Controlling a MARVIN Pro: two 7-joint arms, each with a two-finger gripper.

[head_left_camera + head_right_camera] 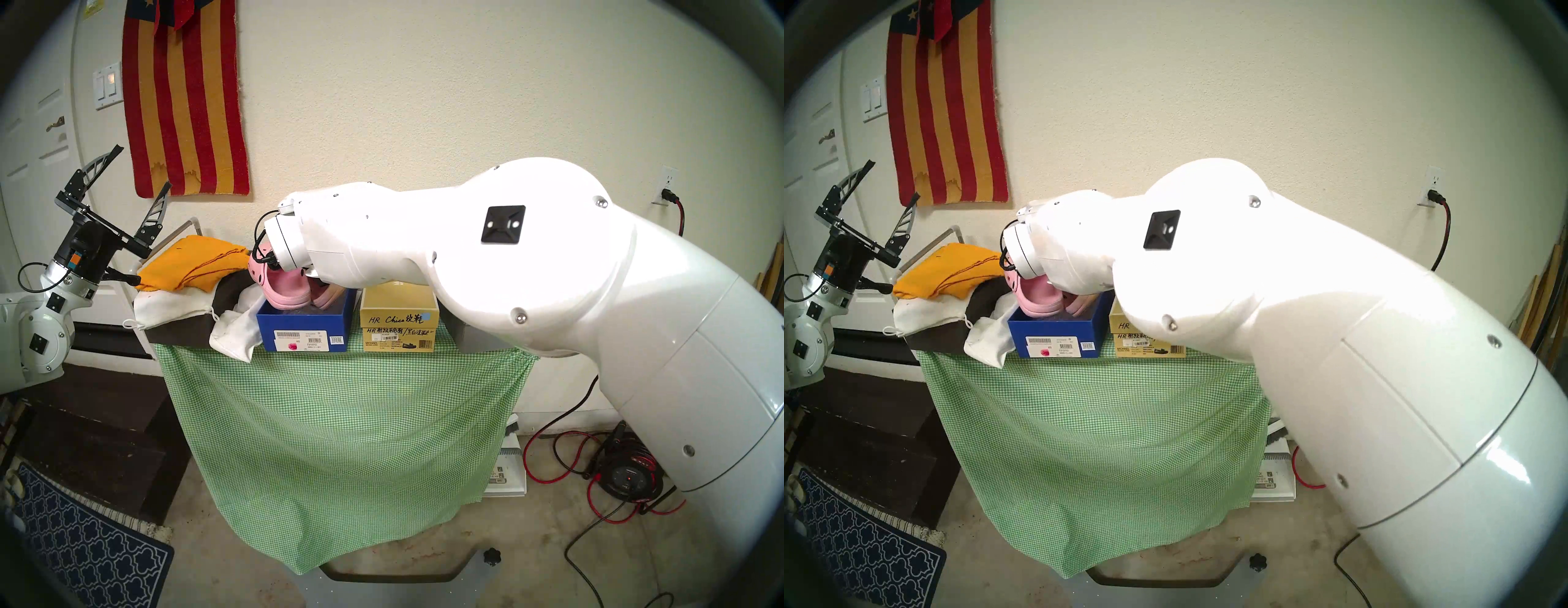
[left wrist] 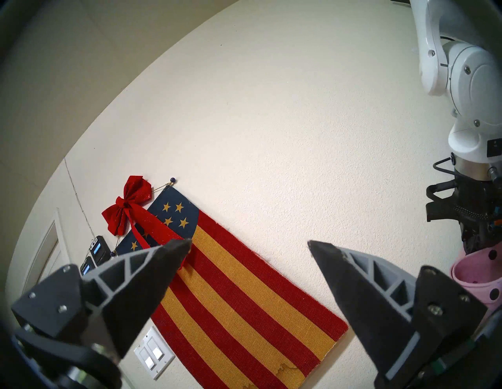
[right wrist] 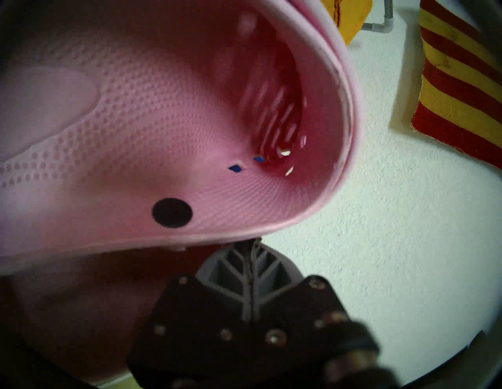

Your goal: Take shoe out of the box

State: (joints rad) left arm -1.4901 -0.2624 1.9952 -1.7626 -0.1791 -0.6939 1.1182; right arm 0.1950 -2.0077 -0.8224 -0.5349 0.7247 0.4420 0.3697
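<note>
Pink clog (image 1: 283, 293) at twelve o'clock over royal-blue box (image 1: 303, 327); tan box (image 1: 399, 316) at three o'clock; green-white gingham cloth (image 1: 339, 424) below; red-and-gold striped flag (image 1: 186, 97) at eleven o'clock.

tan box (image 1: 399, 313) crowds blue box (image 1: 303, 329), wall behind

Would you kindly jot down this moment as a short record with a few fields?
box: blue box, open, on the green checked cloth
shoe: pink clog, tilted, sole end still inside the box
second shoe: another pink one behind it in the box
right gripper: shut on the clog's rim
left gripper: open, empty, raised off to the side
neighbour: tan box beside the blue one
</note>
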